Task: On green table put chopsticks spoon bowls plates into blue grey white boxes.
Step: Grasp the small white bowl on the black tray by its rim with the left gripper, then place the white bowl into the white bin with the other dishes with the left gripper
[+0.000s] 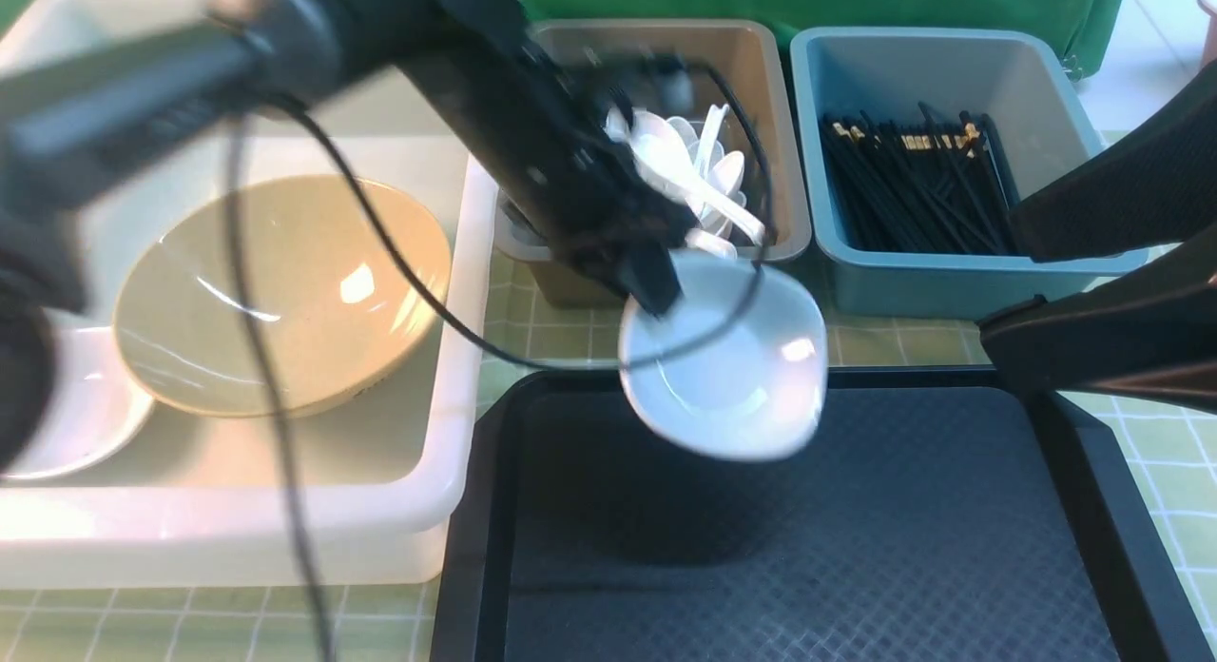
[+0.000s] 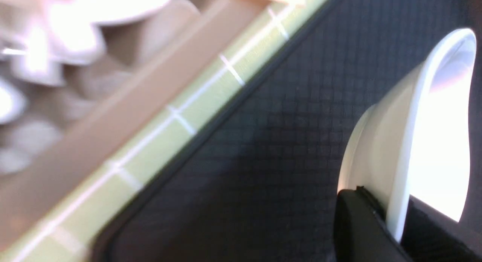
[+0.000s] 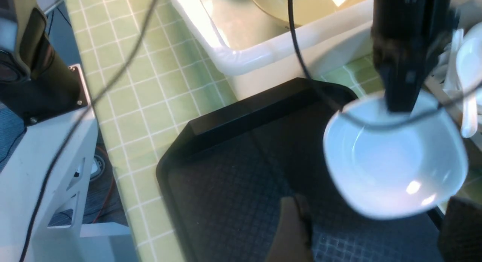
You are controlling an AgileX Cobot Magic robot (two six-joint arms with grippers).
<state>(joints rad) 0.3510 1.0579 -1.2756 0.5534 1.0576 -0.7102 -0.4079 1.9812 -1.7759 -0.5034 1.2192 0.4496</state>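
My left gripper (image 1: 656, 296) is shut on the rim of a small white bowl (image 1: 727, 367), holding it tilted above the far edge of the black tray (image 1: 808, 548). The left wrist view shows that bowl from the side, its rim pinched in the left gripper (image 2: 395, 217). The large white box (image 1: 238, 538) holds the tan bowl (image 1: 285, 291) and a white plate (image 1: 86, 405). White spoons (image 1: 694, 167) lie in the grey box (image 1: 761, 91), and black chopsticks (image 1: 913, 186) in the blue box (image 1: 913, 282). My right gripper (image 1: 998, 277) stands open and empty at the right.
The three boxes line the far and left sides of the green table (image 1: 551, 329). A black cable (image 1: 285, 510) hangs across the white box. The right wrist view shows the table's edge (image 3: 128, 186) beside a white stand (image 3: 41, 171).
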